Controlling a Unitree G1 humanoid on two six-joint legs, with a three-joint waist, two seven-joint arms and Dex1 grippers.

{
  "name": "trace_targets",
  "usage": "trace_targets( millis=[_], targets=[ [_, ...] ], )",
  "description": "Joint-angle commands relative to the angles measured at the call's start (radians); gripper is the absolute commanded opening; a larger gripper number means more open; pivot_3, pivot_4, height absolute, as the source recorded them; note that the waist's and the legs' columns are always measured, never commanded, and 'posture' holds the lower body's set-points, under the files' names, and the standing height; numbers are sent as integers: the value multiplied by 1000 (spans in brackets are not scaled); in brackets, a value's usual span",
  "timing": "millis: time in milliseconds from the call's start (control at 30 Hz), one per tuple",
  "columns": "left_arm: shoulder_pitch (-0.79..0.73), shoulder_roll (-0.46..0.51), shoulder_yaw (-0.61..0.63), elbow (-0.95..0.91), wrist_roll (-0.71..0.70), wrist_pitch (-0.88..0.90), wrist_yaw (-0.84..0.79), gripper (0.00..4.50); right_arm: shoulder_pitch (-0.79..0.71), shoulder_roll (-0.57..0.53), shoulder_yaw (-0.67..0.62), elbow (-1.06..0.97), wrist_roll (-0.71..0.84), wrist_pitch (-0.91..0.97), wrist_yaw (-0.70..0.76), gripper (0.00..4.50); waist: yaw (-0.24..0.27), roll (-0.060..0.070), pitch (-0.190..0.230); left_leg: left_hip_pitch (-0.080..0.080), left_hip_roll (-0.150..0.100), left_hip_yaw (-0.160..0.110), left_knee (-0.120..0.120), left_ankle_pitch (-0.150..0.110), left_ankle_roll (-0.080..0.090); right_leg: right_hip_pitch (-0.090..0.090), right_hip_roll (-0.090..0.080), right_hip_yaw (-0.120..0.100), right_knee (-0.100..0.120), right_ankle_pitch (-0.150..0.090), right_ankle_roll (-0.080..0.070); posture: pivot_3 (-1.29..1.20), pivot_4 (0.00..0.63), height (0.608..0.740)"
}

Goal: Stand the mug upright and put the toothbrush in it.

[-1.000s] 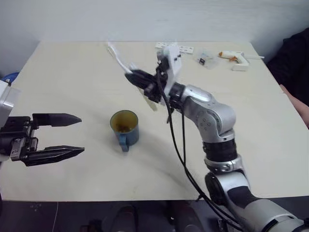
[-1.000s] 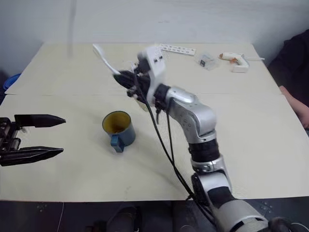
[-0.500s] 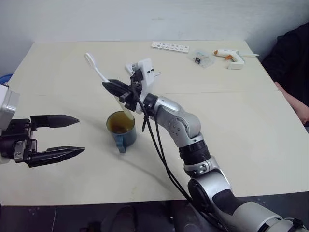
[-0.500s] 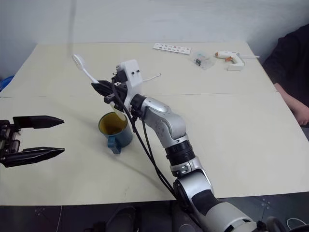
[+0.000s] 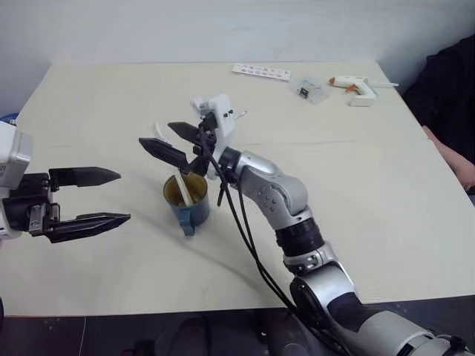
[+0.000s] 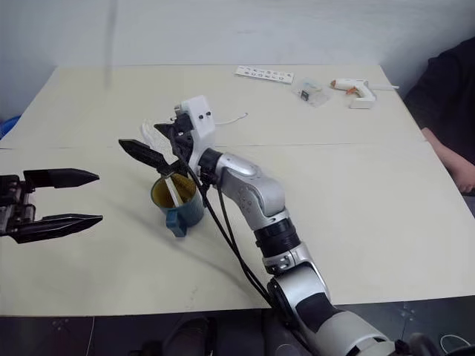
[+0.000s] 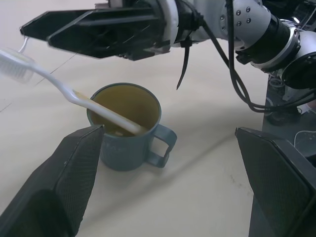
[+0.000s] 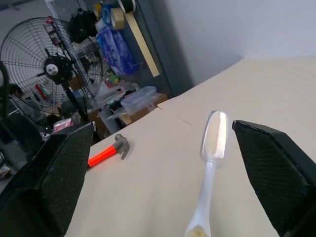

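Note:
The dark teal mug (image 5: 188,204) stands upright on the table, handle toward me, yellowish inside. The white toothbrush (image 7: 74,94) leans in it, handle end down in the mug and bristle head (image 8: 215,134) sticking up and out to the left. My right gripper (image 5: 156,133) is open just above the mug, and the brush head lies free between its spread fingers (image 7: 98,29), touching neither. To the left of the mug my left gripper (image 5: 123,196) is open and holds nothing, pointing at the mug (image 7: 129,128).
At the table's far right lie a white glue gun (image 5: 356,89), a small clear packet (image 5: 308,87) and a white strip (image 5: 260,71). A person's dark sleeve (image 5: 453,81) is at the right edge. A hammer with an orange handle (image 8: 106,153) lies further left on the table.
My right gripper came down over the mug with the toothbrush, then opened and let it go. The brush now rests in the mug. The left gripper has stayed put.

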Motion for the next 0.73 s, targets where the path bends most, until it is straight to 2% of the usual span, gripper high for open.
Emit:
trace_targets(
  millis=[33,167,200,333,433,533,733],
  targets=[
    [0,-4,16,6,7,-23,-18,4500,39,-132,-14,-202,70,108,89,4488,2,0,0,-1,0,0,0,0,0,0,0,0,0,0,0,0,150,740],
    [35,-13,28,6,35,-44,-42,4500,70,-413,-29,-352,133,216,271,4488,12,1,0,-2,-3,1,1,-1,2,0,0,-4,-3,0,0,0,150,740],
    [48,-15,33,11,54,-57,-49,4500,87,-527,-37,-376,138,224,356,4488,16,1,0,-2,-3,1,1,-2,3,0,0,-4,-4,0,1,0,150,740],
    [82,-12,66,32,89,-79,-79,4500,131,-857,-61,-384,145,222,608,4488,27,1,1,-2,-7,2,1,-3,5,1,4,-5,-7,0,1,0,150,740],
    [88,3,97,56,97,-79,-106,4500,152,-1019,-71,-359,144,210,750,4488,28,4,2,-2,-7,5,1,-3,5,1,4,-4,-8,0,1,0,150,740],
    [82,13,110,77,105,-85,-126,4500,165,-1090,-76,-331,140,199,820,4488,26,4,2,1,-6,10,3,-3,5,1,7,-3,-6,0,0,0,150,740],
    [74,20,90,90,124,-117,-142,4500,169,-1083,-82,-331,139,197,826,4488,29,4,3,2,-3,13,6,-3,5,2,9,-2,-2,0,-1,0,150,740]
  ],
)
